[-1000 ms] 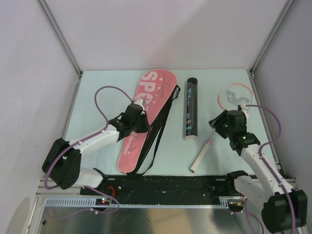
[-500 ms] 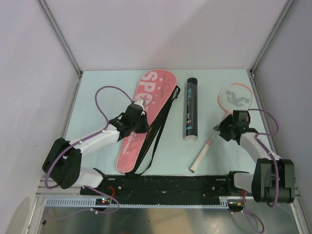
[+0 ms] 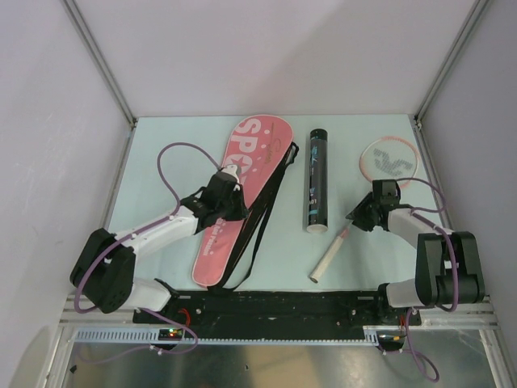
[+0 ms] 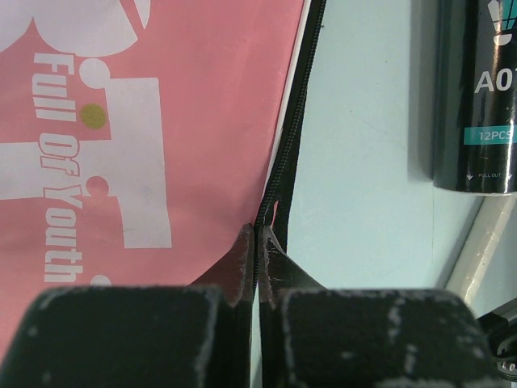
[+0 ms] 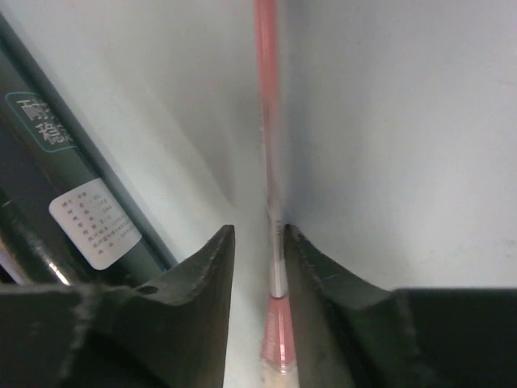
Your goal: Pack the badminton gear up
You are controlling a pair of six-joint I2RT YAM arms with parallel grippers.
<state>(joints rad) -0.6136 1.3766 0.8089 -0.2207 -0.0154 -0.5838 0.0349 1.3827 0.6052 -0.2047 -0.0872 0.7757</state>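
The pink racket [image 3: 330, 255], head toward one o'clock and handle toward seven at the right of the surface [image 3: 178, 162], now has the right hand [image 3: 359, 218] dropped over its shaft, fingers narrowing yet apart, so a lift looks close, while the left hand [image 4: 257, 242] pinches the zip edge of the racket case [image 3: 262, 145].

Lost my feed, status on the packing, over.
Left tool shut at racket case zipper. Right tool open, straddling racket shaft, not clamped. Black tube lies close by.

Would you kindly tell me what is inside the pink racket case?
Nothing inside shows. The pink racket case lies flat, its lettered fabric covering any contents; the left tool is shut at its black zipper edge.
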